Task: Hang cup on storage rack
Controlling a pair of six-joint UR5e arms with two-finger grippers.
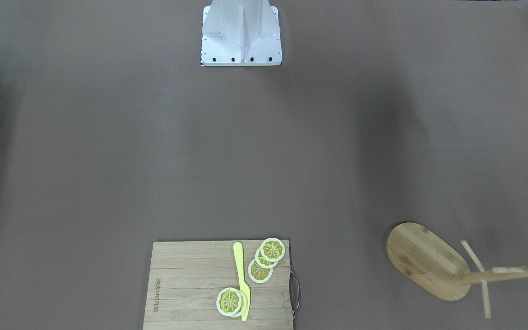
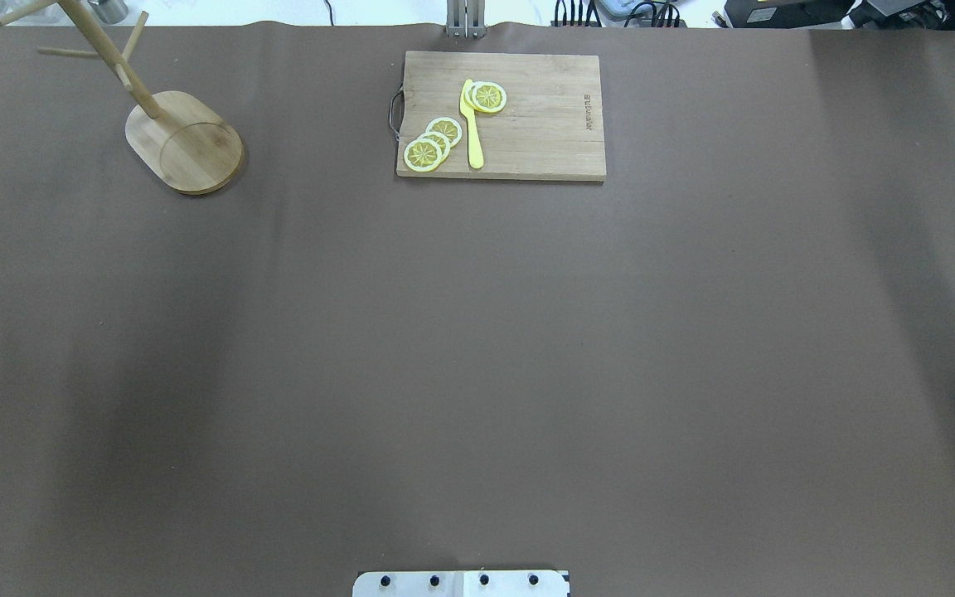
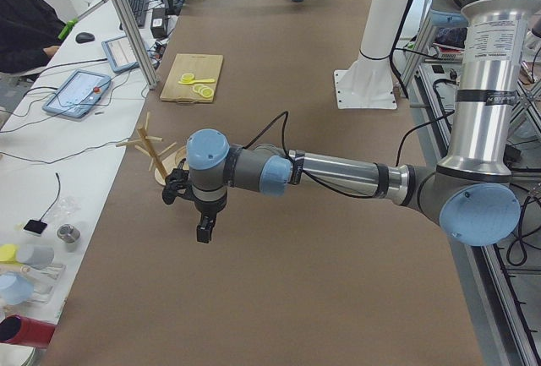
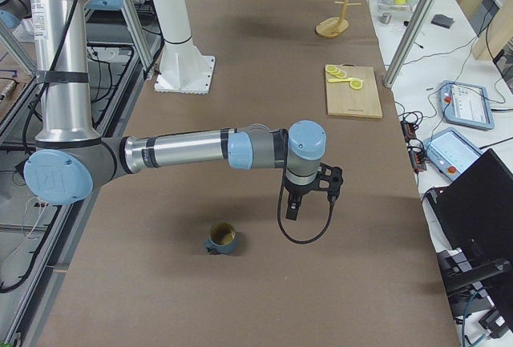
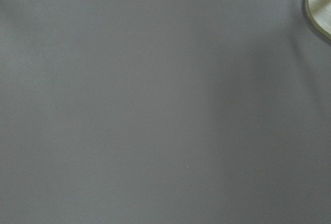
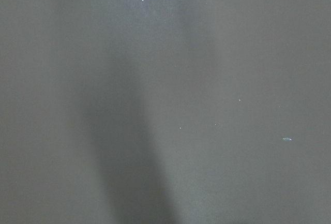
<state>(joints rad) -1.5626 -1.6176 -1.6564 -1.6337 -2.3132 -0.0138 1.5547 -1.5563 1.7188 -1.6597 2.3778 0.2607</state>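
Because both claws show only in the two side views, I cannot tell whether either is released or clenched. The left gripper (image 3: 204,232) hangs fingers-down over the table (image 3: 321,290) at centre-left of the exterior left view, on an arm stretched level across the frame. Nothing can be seen between its fingers from that angle. Just above it and to the left in that frame stands the storage rack (image 3: 153,151), upright and bare of cups. The left wrist view catches only an edge of the rack's oval base, in its upper right corner.

The right gripper (image 4: 290,212) also points down, just right of centre in the exterior right view. The cup (image 4: 222,239) stands upright on the table below and to the left of it, near but apart, with its yellow-olive inside facing up (its handle is too small to place). The rack sits at the top of that frame, well apart from the cup.

A cutting board (image 2: 501,115) lies at the top centre of the overhead view, to the right of the rack, and carries lemon slices (image 2: 433,144) and a yellow knife (image 2: 472,128).
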